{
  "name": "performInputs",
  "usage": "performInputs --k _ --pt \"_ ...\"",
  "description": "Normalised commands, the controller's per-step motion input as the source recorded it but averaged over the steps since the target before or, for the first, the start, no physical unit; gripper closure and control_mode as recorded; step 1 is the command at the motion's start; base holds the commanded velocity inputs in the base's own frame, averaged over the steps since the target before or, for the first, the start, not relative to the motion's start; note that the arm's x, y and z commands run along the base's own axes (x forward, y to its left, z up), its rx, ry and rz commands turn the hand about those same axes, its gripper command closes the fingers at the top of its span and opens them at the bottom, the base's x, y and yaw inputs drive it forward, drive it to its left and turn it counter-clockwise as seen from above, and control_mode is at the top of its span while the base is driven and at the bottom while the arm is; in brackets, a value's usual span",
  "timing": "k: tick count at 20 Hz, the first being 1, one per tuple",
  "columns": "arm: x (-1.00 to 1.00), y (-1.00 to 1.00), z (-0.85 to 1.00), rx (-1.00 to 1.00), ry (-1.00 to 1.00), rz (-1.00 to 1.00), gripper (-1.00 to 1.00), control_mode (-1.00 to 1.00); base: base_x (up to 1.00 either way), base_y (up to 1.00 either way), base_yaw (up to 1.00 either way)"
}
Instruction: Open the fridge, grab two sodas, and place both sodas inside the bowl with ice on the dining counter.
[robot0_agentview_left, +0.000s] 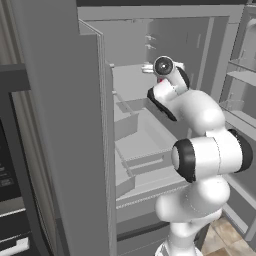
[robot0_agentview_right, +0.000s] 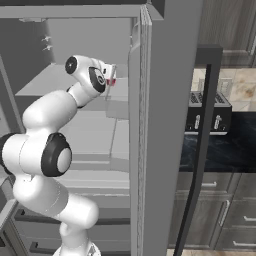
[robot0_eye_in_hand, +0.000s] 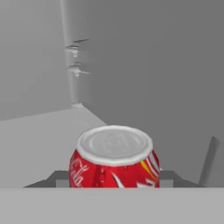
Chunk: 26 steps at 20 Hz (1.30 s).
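Note:
The grey fridge (robot0_agentview_left: 65, 125) stands open, and my arm reaches into its upper compartment over a white shelf (robot0_agentview_left: 132, 80). In the hand view a red soda can (robot0_eye_in_hand: 113, 162) with white lettering stands upright on that shelf. My gripper (robot0_eye_in_hand: 113, 179) is around it, with a dark finger tip (robot0_eye_in_hand: 61, 180) pressed against each side. A sliver of the red can (robot0_agentview_right: 111, 81) shows at the gripper (robot0_agentview_right: 110, 75) in the right base view, and the can (robot0_agentview_left: 160, 80) peeks out below the hand in the left base view. The bowl and the dining counter are out of view.
The open left fridge door (robot0_agentview_right: 165, 100) stands close beside the arm, and the right door's bins (robot0_agentview_left: 240, 75) are on the other side. Lower shelves and drawers (robot0_agentview_left: 145, 160) lie beneath the arm. A toaster (robot0_agentview_right: 209, 112) sits on the dark back counter. A black oven (robot0_agentview_left: 10, 200) is left of the fridge.

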Motion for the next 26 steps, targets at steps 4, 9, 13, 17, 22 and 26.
performInputs --k 4,9,13,17,22,26 --pt "0.00 0.00 0.00 0.00 0.00 0.00 1.00 -1.00 0.00 0.00 0.00" --pt "-0.31 0.00 -0.05 0.00 -0.03 -0.01 1.00 -1.00 0.00 0.00 0.00" --pt "-0.71 0.08 0.00 0.00 -0.02 -0.03 1.00 -1.00 0.00 0.00 0.00" --pt "-0.55 0.33 0.23 0.00 0.04 -0.02 1.00 -1.00 0.00 0.00 0.00" --pt "-0.58 0.26 0.30 0.00 0.10 0.00 1.00 -1.00 0.00 0.00 0.00" --pt "-0.64 0.18 0.06 0.00 0.11 0.00 1.00 -1.00 0.00 0.00 0.00"
